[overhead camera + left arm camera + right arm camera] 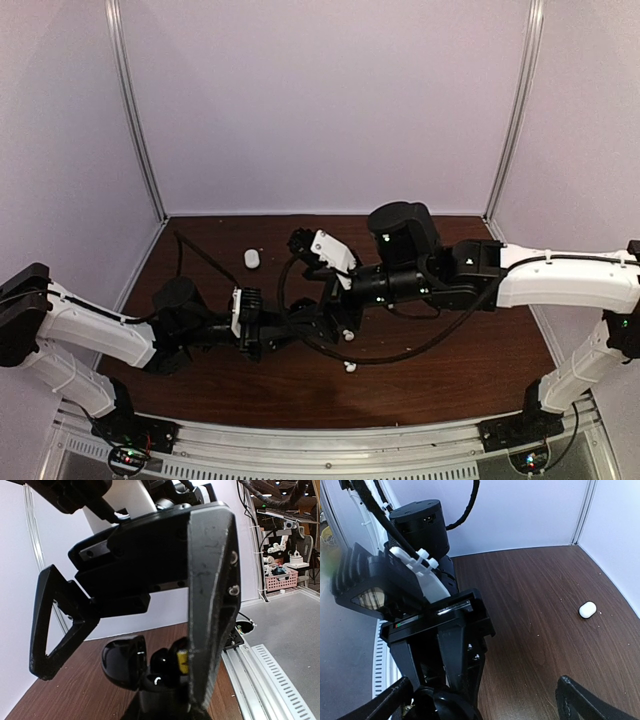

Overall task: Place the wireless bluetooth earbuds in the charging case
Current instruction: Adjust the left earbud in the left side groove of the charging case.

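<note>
Right two-finger gripper (487,700) spread wide, empty, above left two-finger gripper (120,686), seemingly clamped on open glossy black charging case (124,661), mid-table. Tiny glossy black earbud (161,661) appears in its well. Seating step, likely; next needs a gentle, centred downward press.

Left arm (95,335) and right arm (560,275) in white shells with black joints, black cables (400,350) looping behind the pincers, white plate (237,312) behind left pincer (122,687), black triangular open-frame fingers (55,630), two silver screws (233,589) on one, right pincer (485,700) black-tipped.
</note>
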`<state>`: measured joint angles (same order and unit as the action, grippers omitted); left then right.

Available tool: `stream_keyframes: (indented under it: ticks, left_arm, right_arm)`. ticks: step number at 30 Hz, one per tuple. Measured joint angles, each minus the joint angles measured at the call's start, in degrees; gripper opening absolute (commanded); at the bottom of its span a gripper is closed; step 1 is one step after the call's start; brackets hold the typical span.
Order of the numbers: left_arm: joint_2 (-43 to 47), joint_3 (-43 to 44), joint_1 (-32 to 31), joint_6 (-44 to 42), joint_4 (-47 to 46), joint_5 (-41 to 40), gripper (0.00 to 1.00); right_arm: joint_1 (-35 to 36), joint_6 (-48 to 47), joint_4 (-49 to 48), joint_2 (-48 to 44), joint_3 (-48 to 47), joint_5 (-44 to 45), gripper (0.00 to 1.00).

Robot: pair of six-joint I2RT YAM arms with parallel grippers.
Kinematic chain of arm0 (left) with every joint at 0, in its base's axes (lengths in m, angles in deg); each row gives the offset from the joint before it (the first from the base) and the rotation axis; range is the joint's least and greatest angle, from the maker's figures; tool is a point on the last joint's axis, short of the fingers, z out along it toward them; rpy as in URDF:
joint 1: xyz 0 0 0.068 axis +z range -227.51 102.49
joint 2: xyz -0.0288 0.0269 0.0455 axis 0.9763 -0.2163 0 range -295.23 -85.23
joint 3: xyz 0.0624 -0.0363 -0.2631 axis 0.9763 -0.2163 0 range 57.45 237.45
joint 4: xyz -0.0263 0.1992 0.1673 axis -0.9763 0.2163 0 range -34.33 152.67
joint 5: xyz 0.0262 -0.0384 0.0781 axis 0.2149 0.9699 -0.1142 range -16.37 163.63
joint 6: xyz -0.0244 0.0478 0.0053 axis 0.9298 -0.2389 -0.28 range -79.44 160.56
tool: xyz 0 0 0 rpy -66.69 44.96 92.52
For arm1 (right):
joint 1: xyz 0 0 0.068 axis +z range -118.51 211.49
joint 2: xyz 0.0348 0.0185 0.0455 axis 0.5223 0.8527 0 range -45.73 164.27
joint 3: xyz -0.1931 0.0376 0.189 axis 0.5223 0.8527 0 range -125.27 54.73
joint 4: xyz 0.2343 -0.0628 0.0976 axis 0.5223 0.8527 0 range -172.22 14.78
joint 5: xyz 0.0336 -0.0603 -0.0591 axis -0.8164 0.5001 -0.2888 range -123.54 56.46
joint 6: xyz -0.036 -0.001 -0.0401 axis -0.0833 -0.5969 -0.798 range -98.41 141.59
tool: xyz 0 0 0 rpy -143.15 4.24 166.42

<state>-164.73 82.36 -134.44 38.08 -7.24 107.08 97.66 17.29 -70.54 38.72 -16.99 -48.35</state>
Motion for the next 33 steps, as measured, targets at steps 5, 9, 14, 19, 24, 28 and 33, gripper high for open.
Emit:
stream_keyframes:
  ticks: [5,9,14,19,24,28,33]
  left_arm:
    - [0.0,0.0,0.0,0.0,0.07,-0.02,0.04]
    - [0.0,0.0,0.0,0.0,0.07,0.02,0.04]
    - [0.0,0.0,-0.04,-0.13,0.61,0.87,0.04]
    - [0.0,-0.02,-0.02,-0.15,0.76,1.2,0.04]
    - [0.0,-0.04,-0.09,0.9,-0.79,1.29,0.04]
    - [-0.02,-0.07,-0.09,2.23,-2.62,1.36,0.03]
    - [-0.11,-0.87,-0.07,3.96,-5.88,1.33,0.03]
  right_arm:
    - [-0.63,0.7,-1.05,0.59,-0.15,-1.84,1.0]
    - [-1.05,1.55,-2.08,0.9,-0.15,-2.91,1.0]
    - [-2.25,2.4,-3.76,1.2,-0.15,-3.45,1.0]
    - [-2.43,2.78,-3.89,1.4,-0.15,-4.37,1.0]
    - [-2.89,2.64,-5.95,1.16,0.26,-8.09,1.0]
    - [-2.95,2.56,-7.74,-0.74,2.1,-11.8,1.0]
    - [-3.1,2.58,-8.98,-4.72,2.69,-13.75,1.0]
